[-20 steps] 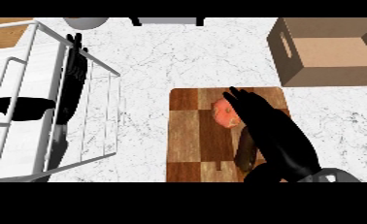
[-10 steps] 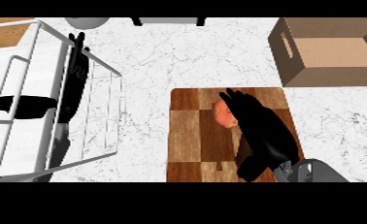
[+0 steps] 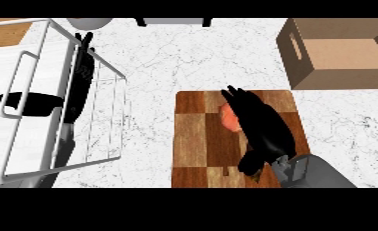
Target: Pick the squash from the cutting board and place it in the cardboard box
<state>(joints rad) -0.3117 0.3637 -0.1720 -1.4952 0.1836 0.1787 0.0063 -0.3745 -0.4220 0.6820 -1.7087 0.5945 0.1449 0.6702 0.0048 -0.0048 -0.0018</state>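
The squash (image 3: 230, 118) is a pinkish-orange lump on the wooden cutting board (image 3: 198, 140), low and right of centre. My right hand (image 3: 260, 125) lies over the squash's right side, its fingers stretched toward the board's far edge, and hides most of it. The hand is open, and I cannot tell if it touches the squash. The cardboard box (image 3: 332, 55) stands open at the far right, apart from the board. My left hand (image 3: 83, 67) rests open at the left, fingers up, beside the wire rack.
A white wire dish rack (image 3: 111, 77) fills the left side of the counter. A grey round object (image 3: 88, 23) and a dark-legged item (image 3: 173, 22) sit at the far edge. White marble counter (image 3: 177, 60) lies between the board, rack and box.
My right forearm has swung left, bringing the hand further over the squash, so less of it shows. The left hand has moved slightly to the right.
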